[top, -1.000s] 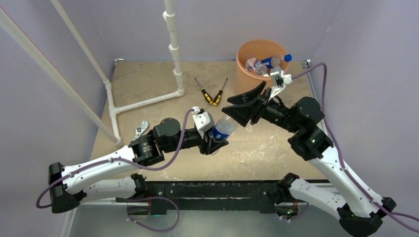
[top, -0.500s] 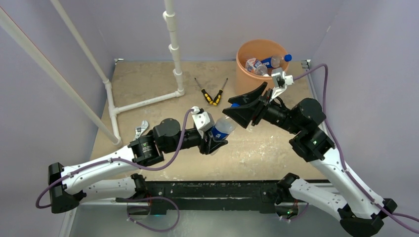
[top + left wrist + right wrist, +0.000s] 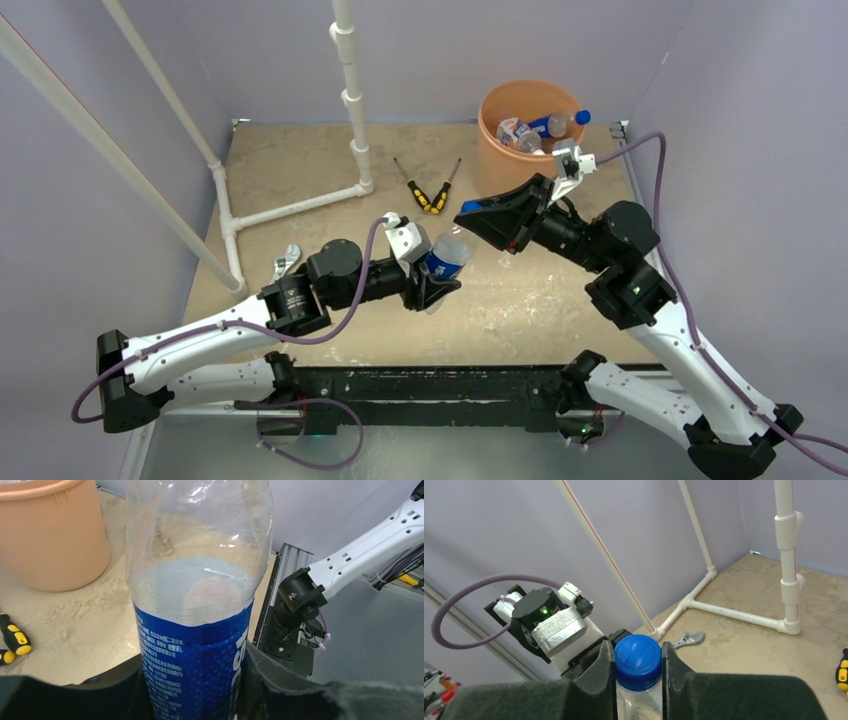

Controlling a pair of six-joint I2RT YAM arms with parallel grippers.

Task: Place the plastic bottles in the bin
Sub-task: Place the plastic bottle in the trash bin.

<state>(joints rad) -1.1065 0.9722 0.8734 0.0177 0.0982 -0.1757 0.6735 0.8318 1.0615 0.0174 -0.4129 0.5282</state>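
1. We see one clear bottle (image 3: 447, 256) with a blue label held over the middle of the table, tilted, its blue cap (image 3: 638, 659) pointing toward the right arm.
2. The left gripper (image 3: 432, 285) is clenched around the bottle's labelled lower body. In the left wrist view its fingers (image 3: 115, 692) press both sides of the label.
3. The right gripper (image 3: 478, 214) is clamped on the cap, one finger on each side, so both pincers grasp the same bottle.
4. The left arm stretches low from the near left corner toward the centre. The right arm bends at its elbow and reaches leftward.
5. The bin (image 3: 495, 155) stands at the far right, just beyond the right gripper, with other bottles (image 3: 528, 130) inside.
6. Yellow-and-black tools (image 3: 427, 190) lie left of the bin, and a wrench (image 3: 285, 264) lies beside the left arm.
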